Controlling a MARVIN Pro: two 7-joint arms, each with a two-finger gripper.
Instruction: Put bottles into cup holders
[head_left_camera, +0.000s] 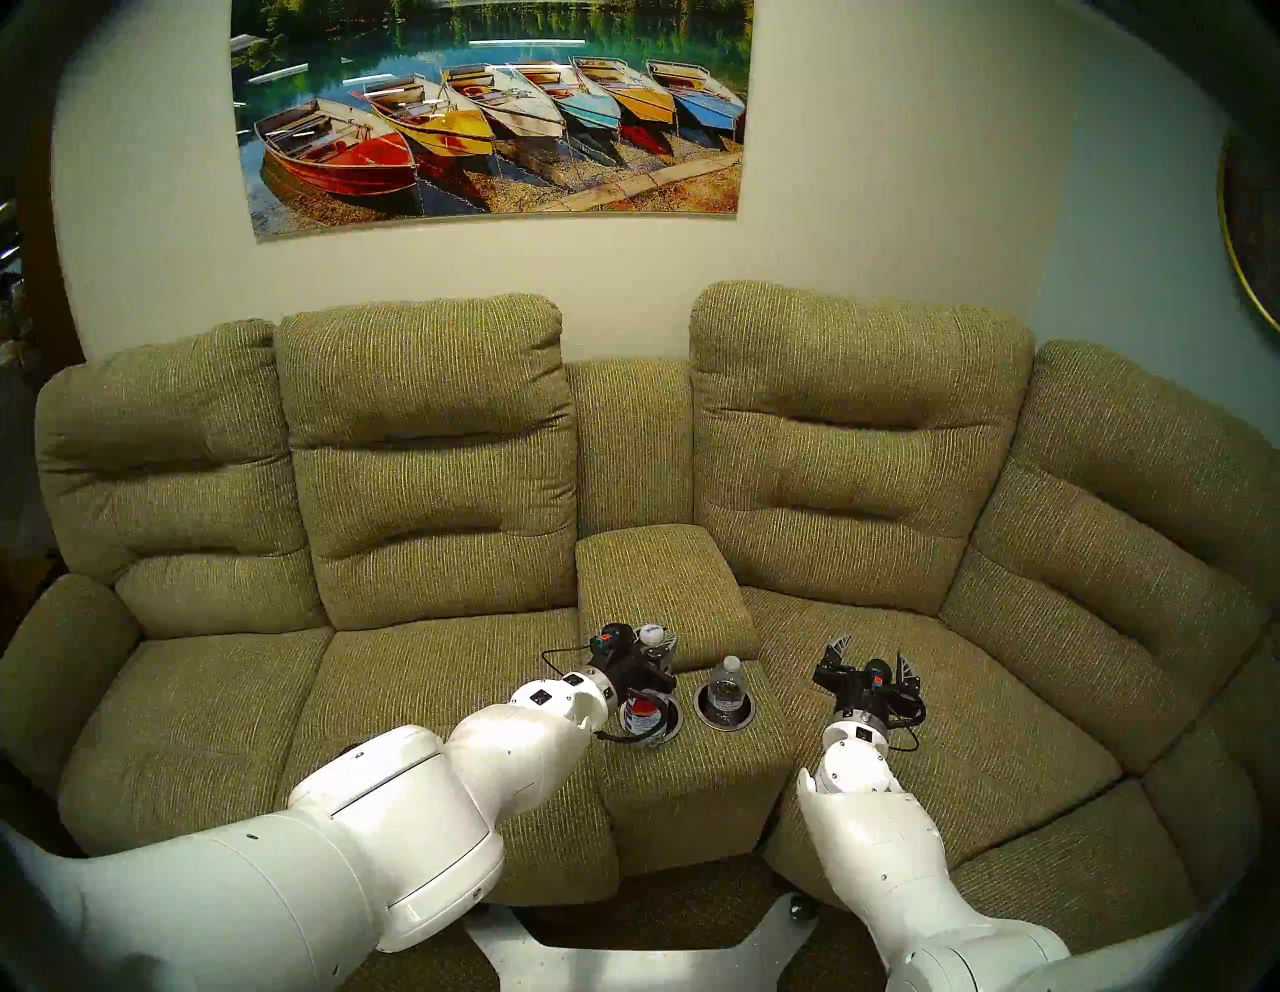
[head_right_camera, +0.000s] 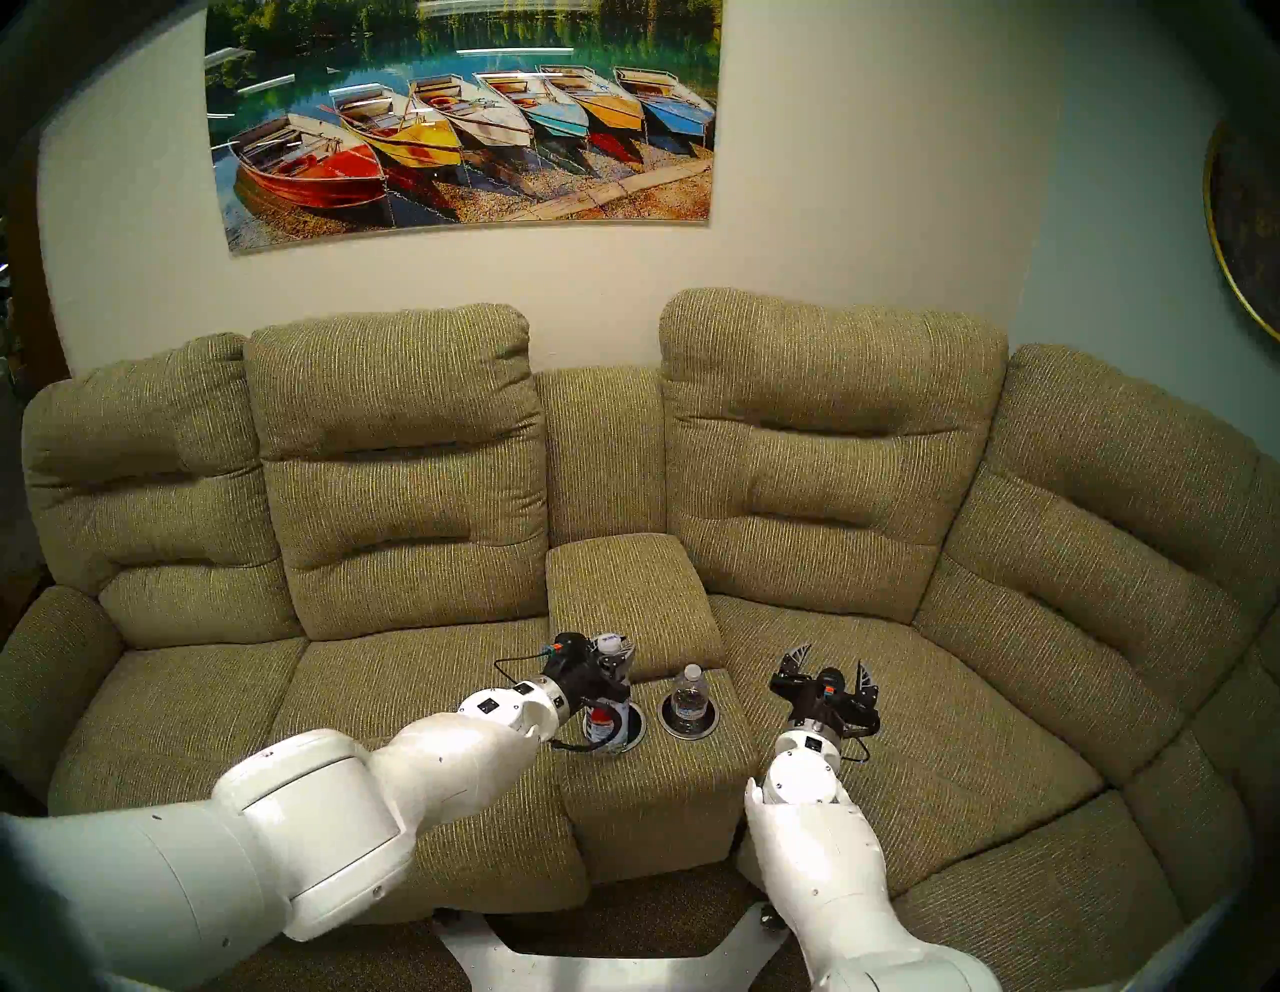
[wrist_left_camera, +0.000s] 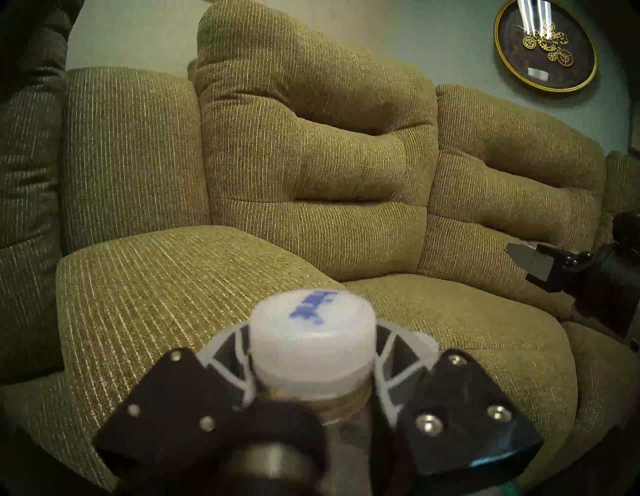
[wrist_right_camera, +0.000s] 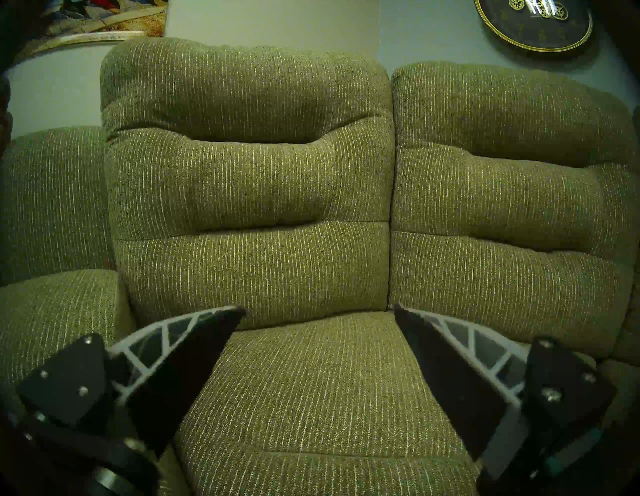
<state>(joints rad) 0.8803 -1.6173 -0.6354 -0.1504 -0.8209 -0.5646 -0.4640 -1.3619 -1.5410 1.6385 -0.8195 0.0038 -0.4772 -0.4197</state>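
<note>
A clear bottle with a red-and-blue label (head_left_camera: 641, 717) (head_right_camera: 601, 727) stands upright with its base inside the left cup holder (head_left_camera: 675, 720) (head_right_camera: 641, 727). My left gripper (head_left_camera: 654, 654) (head_right_camera: 613, 654) (wrist_left_camera: 313, 350) is shut on its neck just under the white cap (wrist_left_camera: 311, 322). The ribbed bottle (head_left_camera: 725, 693) (head_right_camera: 689, 693) stands by itself in the right cup holder (head_left_camera: 748, 713) (head_right_camera: 713, 724). My right gripper (head_left_camera: 869, 658) (head_right_camera: 828, 668) (wrist_right_camera: 320, 311) hangs open and empty over the seat right of the console.
Both holders sit in the front of the olive sofa console (head_left_camera: 692, 769), with a padded lid (head_left_camera: 658, 582) just behind them. Seat cushions (head_left_camera: 443, 700) lie on either side, with backrests behind. A boat picture (head_left_camera: 492, 111) and a clock (wrist_left_camera: 545, 45) hang on the wall.
</note>
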